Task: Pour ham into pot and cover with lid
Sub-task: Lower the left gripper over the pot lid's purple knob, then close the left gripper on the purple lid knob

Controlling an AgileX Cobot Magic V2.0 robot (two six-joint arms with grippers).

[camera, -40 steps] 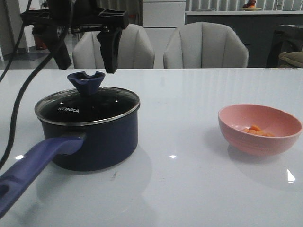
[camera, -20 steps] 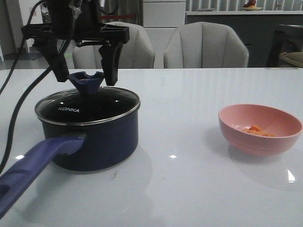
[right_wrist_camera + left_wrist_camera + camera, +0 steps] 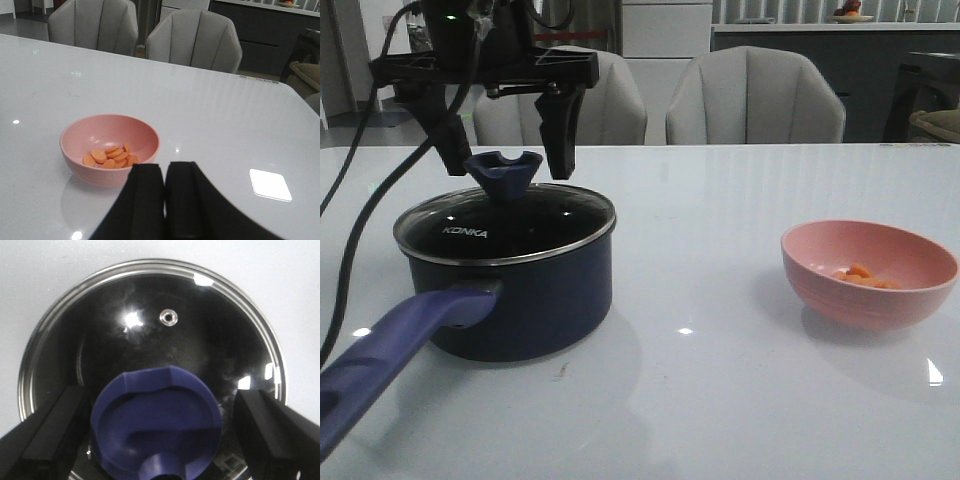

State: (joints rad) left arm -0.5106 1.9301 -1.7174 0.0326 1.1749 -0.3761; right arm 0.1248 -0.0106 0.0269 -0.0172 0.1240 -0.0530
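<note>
Both black fingers [image 3: 563, 125] of the left gripper [image 3: 505, 150] hang spread wide, one on each side of the lid's blue knob [image 3: 504, 170], and neither seems to touch it; in the left wrist view a gap shows between each finger [image 3: 47, 432] and the knob [image 3: 155, 422]. The right gripper [image 3: 165, 200] has its fingers pressed together with only a thin seam between them, holding nothing, and it hovers over the table just short of the pink bowl [image 3: 110, 150].

From where I stand, the white glossy table [image 3: 720, 400] takes up most of the scene, with two grey upholstered chairs [image 3: 755, 95] pulled up along its far edge. On the left of the table sits the dark navy pot [image 3: 515, 290], its long lavender-blue handle [image 3: 390, 355] reaching toward the near left corner. The glass lid [image 3: 505, 225] rests flat on the pot, steel rim seated all round, white KONKA lettering facing the front. Through the glass [image 3: 150, 330] the pot's inside looks black, and a small steam vent [image 3: 169, 317] shows near the knob.

Well apart to the right stands the pink bowl [image 3: 868, 272], upright. The ham [image 3: 860, 275] lies inside it as a small heap of thin orange-pink pieces [image 3: 111, 157], gathered on the bowl's floor.
</note>
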